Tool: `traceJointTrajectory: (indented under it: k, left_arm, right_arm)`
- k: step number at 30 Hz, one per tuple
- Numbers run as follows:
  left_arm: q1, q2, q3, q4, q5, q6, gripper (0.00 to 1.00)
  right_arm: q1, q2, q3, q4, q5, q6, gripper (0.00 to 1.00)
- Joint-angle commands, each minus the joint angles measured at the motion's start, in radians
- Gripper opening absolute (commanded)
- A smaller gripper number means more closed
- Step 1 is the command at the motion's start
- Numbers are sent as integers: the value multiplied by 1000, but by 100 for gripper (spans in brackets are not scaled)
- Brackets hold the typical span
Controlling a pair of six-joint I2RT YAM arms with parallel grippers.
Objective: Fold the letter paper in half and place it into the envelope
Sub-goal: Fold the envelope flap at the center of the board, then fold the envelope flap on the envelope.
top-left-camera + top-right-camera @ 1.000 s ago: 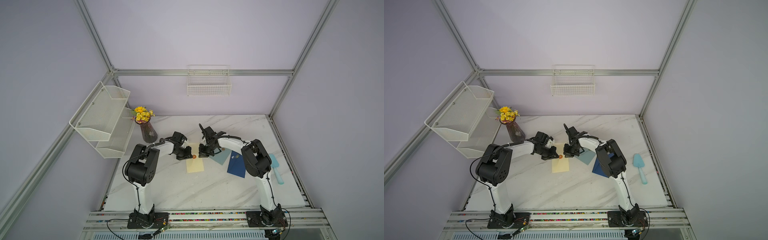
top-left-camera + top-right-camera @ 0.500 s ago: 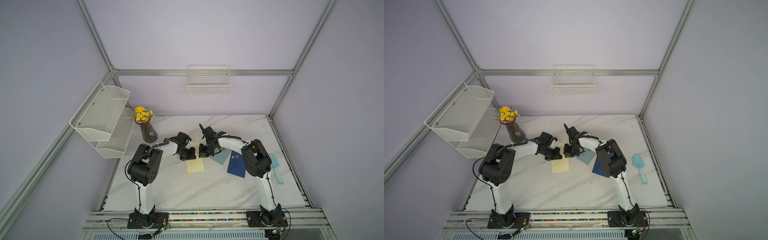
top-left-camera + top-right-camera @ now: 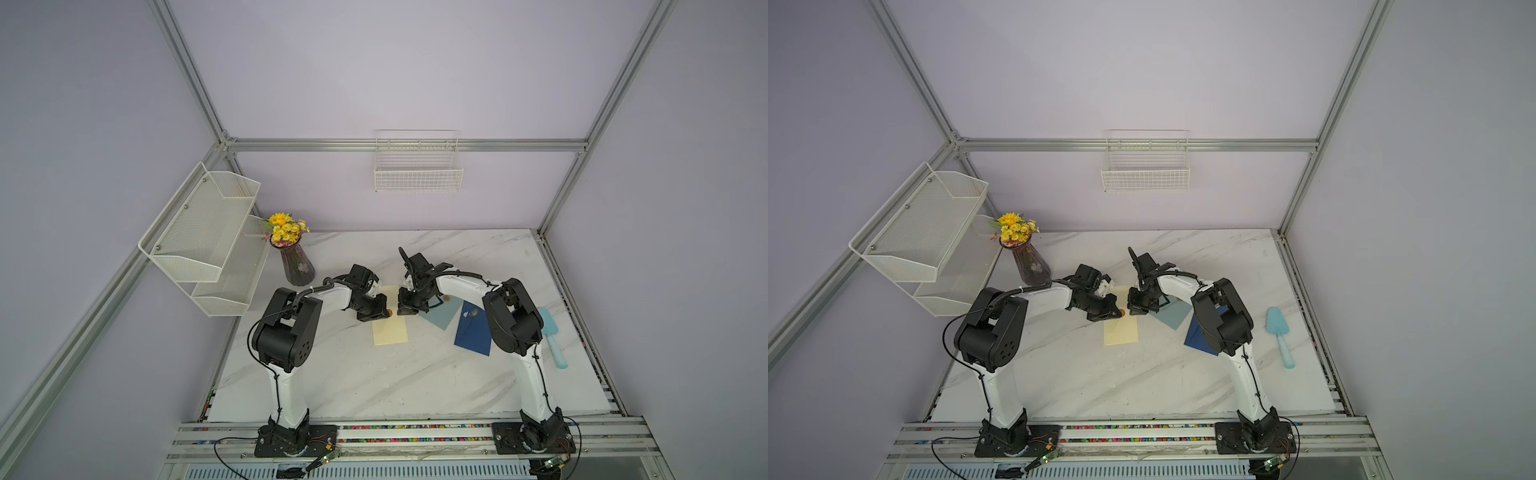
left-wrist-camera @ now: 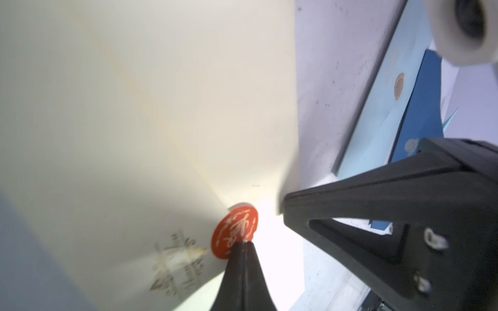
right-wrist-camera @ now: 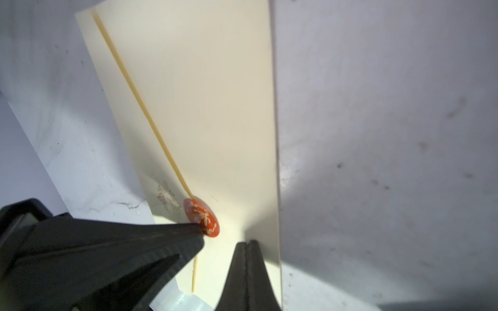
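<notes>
Two closed wedges — left gripper (image 4: 244,244), right gripper (image 5: 246,243) — touch smooth cream envelope (image 5: 204,107).

On the surface (image 3: 374,374) we see the left envelope (image 3: 390,332); right of it the middle envelope (image 3: 442,318); then the right envelope (image 3: 471,336); farthest right a scoop (image 3: 548,328); a vase (image 3: 297,268) stands behind, left.

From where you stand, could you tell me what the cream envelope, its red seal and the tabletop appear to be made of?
Cream envelope: matte paper or card, thin crisp edges. Red seal: probably wax or plastic, a raised disc with pale stamped pattern. Tabletop: marble-look, grey veins; possibly laminate.
</notes>
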Motion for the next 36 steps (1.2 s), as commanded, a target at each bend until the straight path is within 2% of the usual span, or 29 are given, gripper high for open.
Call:
traceJointTrajectory:
  k: [1,8,14,16,18,19,21,22,23,24,26,31,34,36]
  left_arm:
    - [49,-9,-32,-50,-79,3,0]
    - [52,-65,-39,-58,-64,6,0]
    - [36,-253,69,-187,-96,41,0]
    - [37,-331,109,-238,-131,64,8]
    - [37,-399,129,-283,-177,90,27]
    - [38,-435,133,-304,-201,104,37]
    - [39,-525,114,-346,-262,131,66]
    - [41,-580,95,-361,-295,142,77]
    - [41,-641,62,-372,-330,151,91]
    - [42,-701,17,-377,-362,157,100]
    - [52,-815,-78,-379,-431,156,100]
    - [73,-1079,-296,-375,-648,144,100]
    - [78,-1142,-331,-302,-734,170,100]
    - [93,-1112,-361,-263,-852,165,100]
  right_arm:
    - [-10,48,-54,-65,87,3,0]
    - [-11,34,-41,-65,87,-10,0]
    - [-11,-87,-16,-36,145,-39,0]
    - [-11,-155,-15,-12,172,-36,0]
    - [-11,-215,-11,-14,200,-30,0]
    - [-11,-243,-15,-14,208,-28,3]
    - [-11,-318,-52,-12,235,-24,67]
    - [-11,-352,-79,-12,250,-20,92]
    - [-11,-392,-111,-14,269,-15,97]
    - [-10,-436,-149,-18,294,-13,97]
    - [-11,-514,-223,-22,361,-14,97]
    - [-11,-695,-447,18,641,-64,97]
    - [-16,-745,-556,98,786,-99,97]
    - [-26,-737,-613,162,858,-127,97]
